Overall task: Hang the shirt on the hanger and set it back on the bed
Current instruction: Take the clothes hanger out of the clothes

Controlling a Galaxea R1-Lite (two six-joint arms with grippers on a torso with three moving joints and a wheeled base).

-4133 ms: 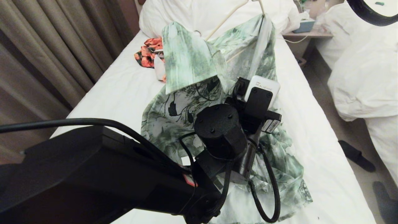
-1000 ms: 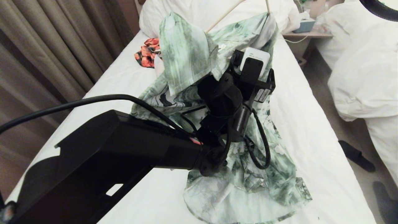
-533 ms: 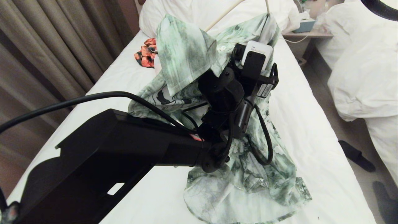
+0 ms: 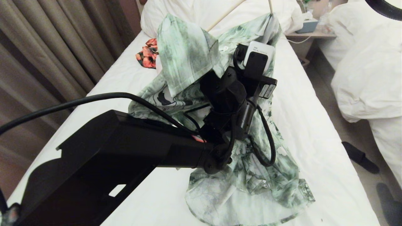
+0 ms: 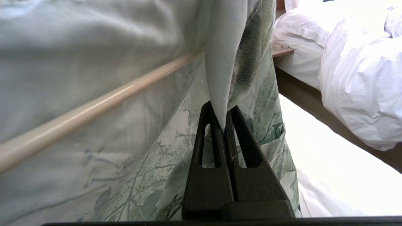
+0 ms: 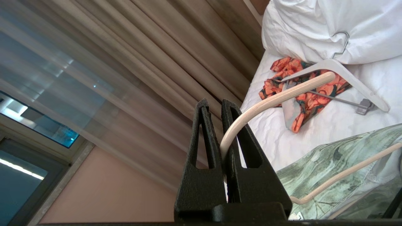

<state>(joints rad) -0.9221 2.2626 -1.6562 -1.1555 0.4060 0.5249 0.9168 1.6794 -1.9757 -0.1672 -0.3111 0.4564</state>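
Note:
The green-and-white shirt [image 4: 185, 53] is draped over the cream hanger [image 4: 221, 19] and held up above the bed [image 4: 314, 125], with its hem trailing on the sheet. My left gripper [image 5: 223, 110] is shut on a hanging fold of the shirt [image 5: 125, 157], right beside a hanger bar [image 5: 94, 103] under the cloth. In the head view its fingers are hidden behind its own wrist. My right gripper [image 6: 216, 106] is shut on the hanger's curved hook [image 6: 276, 97], high above the shirt [image 6: 339, 157]; that arm is mostly out of the head view.
An orange floral garment [image 4: 147, 55] and a thick white hanger [image 6: 345, 67] lie near the pillows [image 4: 194, 12]. Curtains [image 4: 47, 47] hang along the left. A second bed [image 4: 367, 72], a nightstand [image 4: 309, 33] and dark slippers [image 4: 359, 157] are on the right.
Over four seconds my left arm has risen and moved further up the bed with the shirt fold, gathering the cloth higher. In the last second it has shifted only slightly.

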